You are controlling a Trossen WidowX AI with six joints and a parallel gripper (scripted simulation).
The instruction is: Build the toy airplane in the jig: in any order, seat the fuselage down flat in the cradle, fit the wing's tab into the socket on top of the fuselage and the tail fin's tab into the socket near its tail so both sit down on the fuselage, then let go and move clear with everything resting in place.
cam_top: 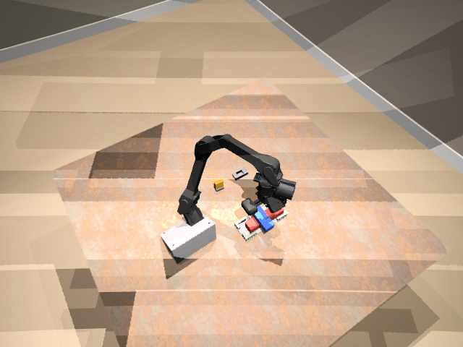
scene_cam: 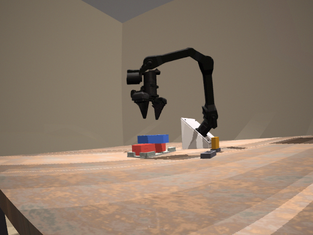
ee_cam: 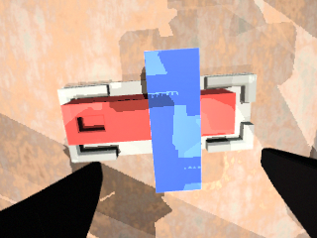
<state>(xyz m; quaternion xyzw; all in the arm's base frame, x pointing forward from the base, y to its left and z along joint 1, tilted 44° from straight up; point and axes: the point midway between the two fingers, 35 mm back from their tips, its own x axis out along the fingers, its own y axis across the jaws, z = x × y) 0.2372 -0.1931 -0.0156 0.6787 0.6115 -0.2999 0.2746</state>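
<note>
The red fuselage (cam_top: 252, 225) (scene_cam: 143, 149) (ee_cam: 131, 124) lies in the pale cradle jig (scene_cam: 147, 154) (ee_cam: 130, 88). The blue wing (cam_top: 267, 224) (scene_cam: 152, 139) (ee_cam: 175, 114) lies across its top, with no clear gap between them; its tab is hidden. The socket near one fuselage end is open and empty in the wrist view. The yellow tail fin (cam_top: 218, 183) (scene_cam: 214, 142) stands upright in a small dark holder (scene_cam: 216, 150), apart from the fuselage. My gripper (scene_cam: 150, 118) (ee_cam: 182, 163) is wide open and empty, above the wing and clear of it.
An empty grey holder (cam_top: 234, 175) (scene_cam: 207, 154) with a rectangular opening lies near the tail fin. The arm's pale wedge-shaped base (cam_top: 194, 238) (scene_cam: 189, 137) stands on the table beyond the jig in the exterior view.
</note>
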